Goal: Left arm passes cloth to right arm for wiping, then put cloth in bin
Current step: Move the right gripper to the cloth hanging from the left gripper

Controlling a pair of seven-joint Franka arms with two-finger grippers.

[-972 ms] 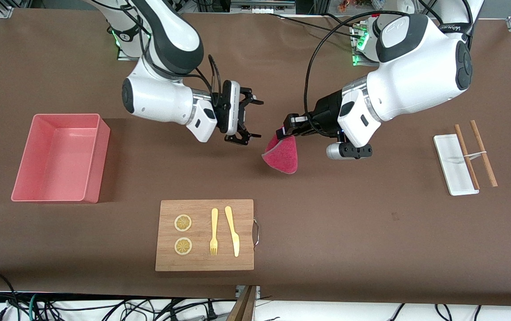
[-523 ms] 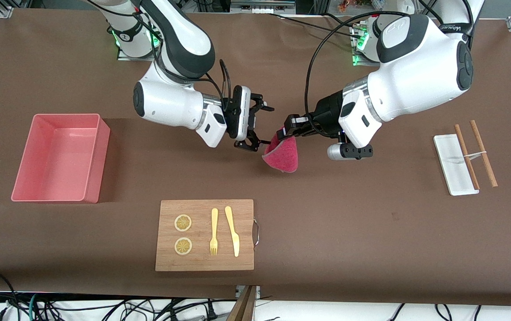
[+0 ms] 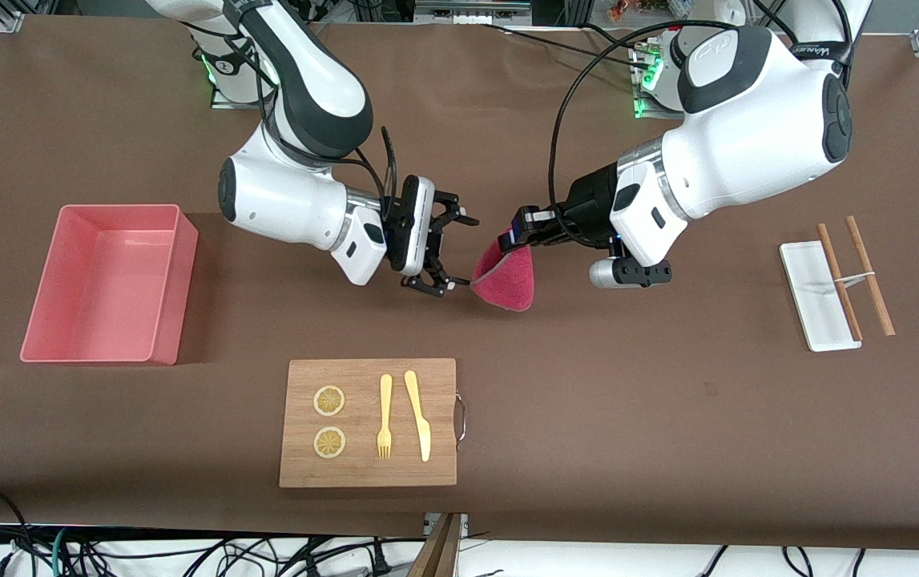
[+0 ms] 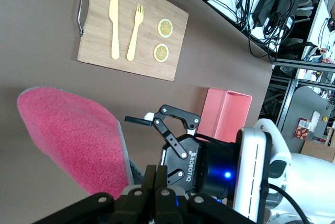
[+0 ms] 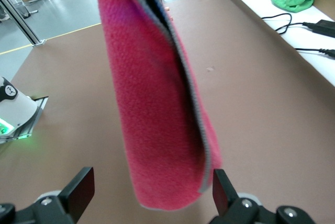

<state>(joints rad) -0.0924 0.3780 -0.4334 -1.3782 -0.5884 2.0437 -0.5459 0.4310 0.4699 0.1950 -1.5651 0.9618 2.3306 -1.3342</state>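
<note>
The crimson-pink cloth (image 3: 505, 279) hangs folded from my left gripper (image 3: 517, 234), which is shut on its top edge above the middle of the table. In the left wrist view the shut fingers (image 4: 157, 179) pinch the cloth (image 4: 73, 140), grey underside at its edge. My right gripper (image 3: 459, 255) is open and faces the cloth's hanging end, its lower fingertip almost at the cloth's edge. In the right wrist view the cloth (image 5: 157, 103) hangs between the spread fingers (image 5: 78, 187). The empty pale pink bin (image 3: 175, 288) stands at the right arm's end of the table.
A wooden chopping board (image 3: 368, 469) with a yellow fork, a knife and two lemon slices lies nearer the front camera than the cloth. A narrow white tray (image 3: 816, 296) with two brown chopsticks (image 3: 868, 276) lies at the left arm's end.
The right gripper came toward the cloth, then drew back slightly and came level with the cloth's hanging end. The left gripper and the cloth stayed almost still.
</note>
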